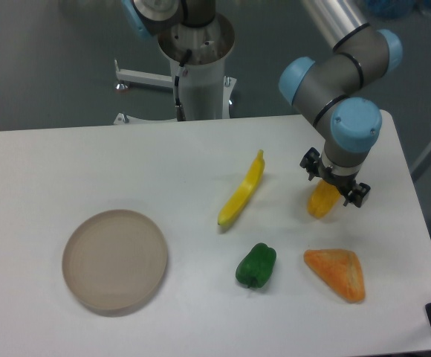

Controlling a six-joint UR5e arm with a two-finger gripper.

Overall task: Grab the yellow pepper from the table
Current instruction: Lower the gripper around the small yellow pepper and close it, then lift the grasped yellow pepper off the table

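Observation:
The yellow pepper (320,203) rests on the white table (89,160) at the right, its lower part showing below the arm's wrist. My gripper (334,178) is directly over it, pointing down, with one black finger on each side of the pepper's top. The fingers (309,161) stand apart, so the gripper is open. From this angle I cannot tell whether they touch the pepper. The wrist hides the pepper's upper part.
A long yellow banana-like item (243,190) lies left of the pepper. A green pepper (257,265) and a flat orange wedge (337,273) sit nearer the front. A round beige plate (114,259) is at the front left. The arm's base (195,59) stands behind the table.

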